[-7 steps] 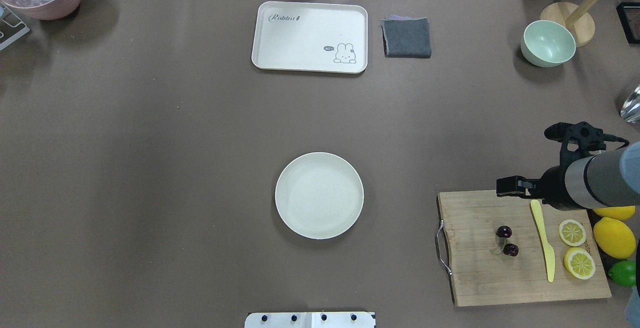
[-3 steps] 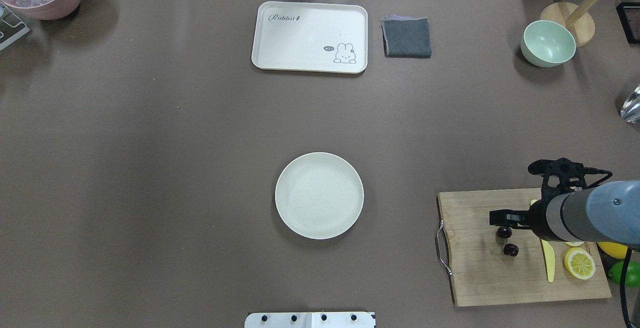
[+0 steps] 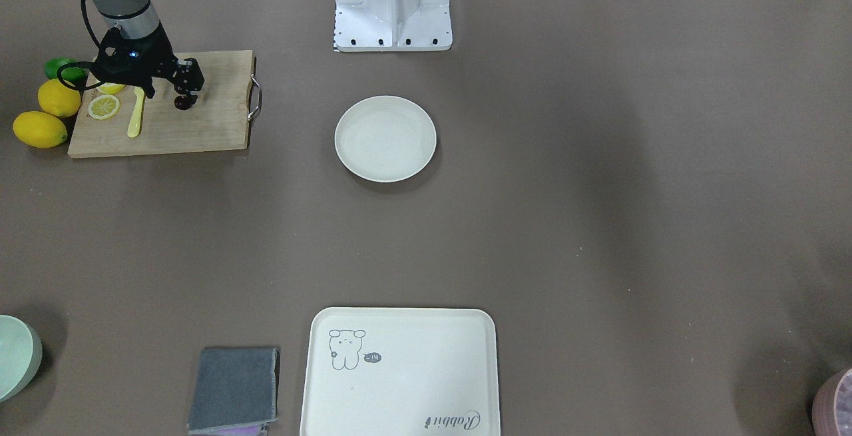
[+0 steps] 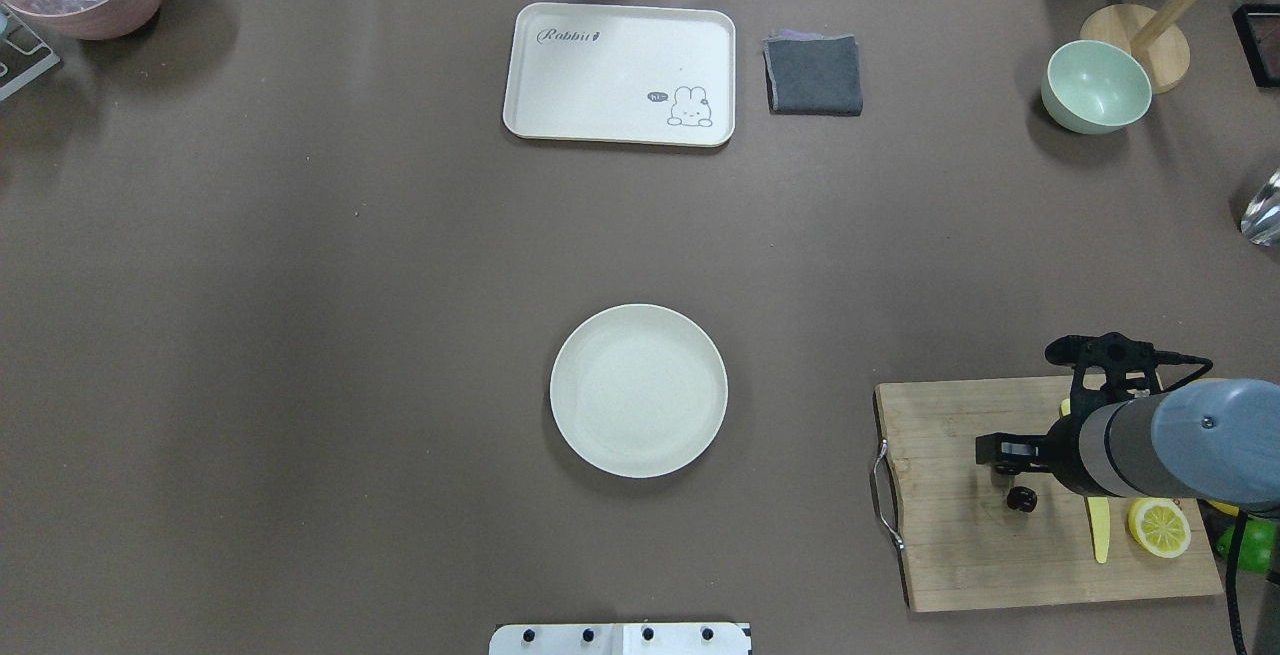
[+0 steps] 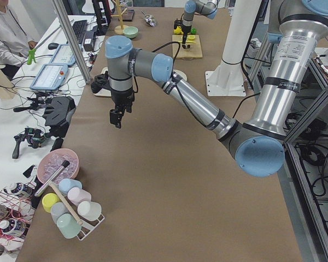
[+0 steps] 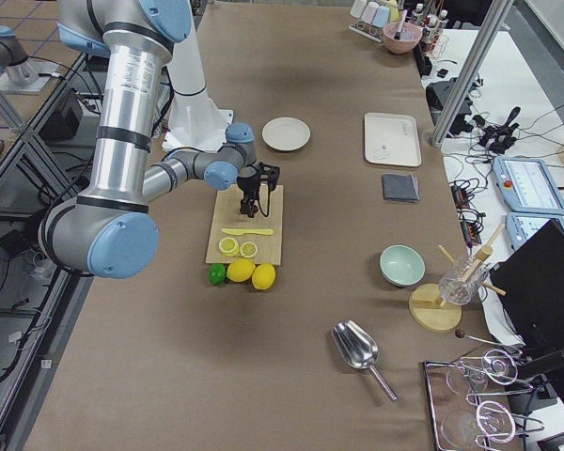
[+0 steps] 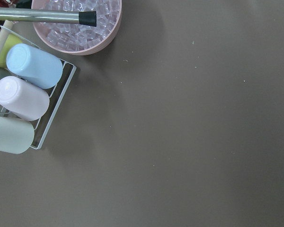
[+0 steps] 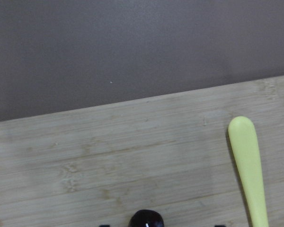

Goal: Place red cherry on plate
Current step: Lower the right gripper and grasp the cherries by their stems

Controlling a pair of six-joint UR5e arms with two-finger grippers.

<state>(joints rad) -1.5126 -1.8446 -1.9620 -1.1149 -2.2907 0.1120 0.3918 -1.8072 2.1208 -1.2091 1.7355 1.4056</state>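
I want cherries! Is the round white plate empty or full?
Empty. The plate shows only its bare cream surface; the red cherry lies on the wooden cutting board.

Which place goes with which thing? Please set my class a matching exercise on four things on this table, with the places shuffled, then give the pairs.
Things:
1. red cherry
2. plate
3. grey cloth
4. pale green bowl

Places:
A. beside the rabbit tray
B. on the wooden cutting board
C. next to the round wooden stand base
D. alone at the table's middle, nothing on it

Pairs: 1-B, 2-D, 3-A, 4-C
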